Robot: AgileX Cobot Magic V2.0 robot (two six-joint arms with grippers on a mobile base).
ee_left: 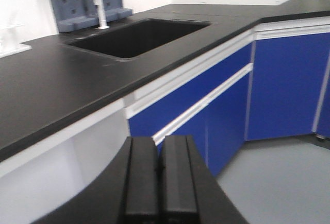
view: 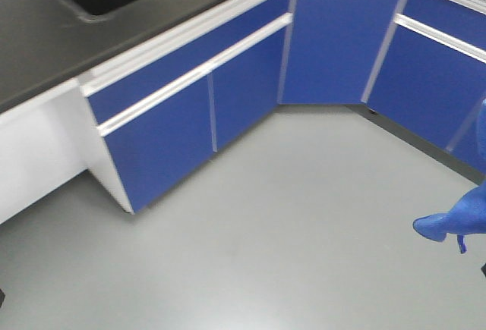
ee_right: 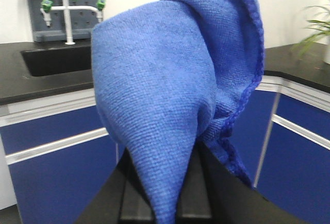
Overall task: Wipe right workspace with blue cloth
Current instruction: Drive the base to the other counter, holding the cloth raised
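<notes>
The blue cloth fills the middle of the right wrist view, bunched up and rising above my right gripper, which is shut on its lower end. In the front view the same blue cloth hangs at the right edge, in the air over the grey floor, with a thin tail below it. The black benchtop of the right workspace shows behind the cloth at the right, beyond blue cabinet doors and well apart from it. My left gripper is shut on nothing, its fingers pressed together, and it points at the sink counter.
A black counter with a sink basin and a white tap lies left and ahead. Blue cabinet doors with white rails line the corner. Grey floor spreads between them. A green plant stands on the right benchtop.
</notes>
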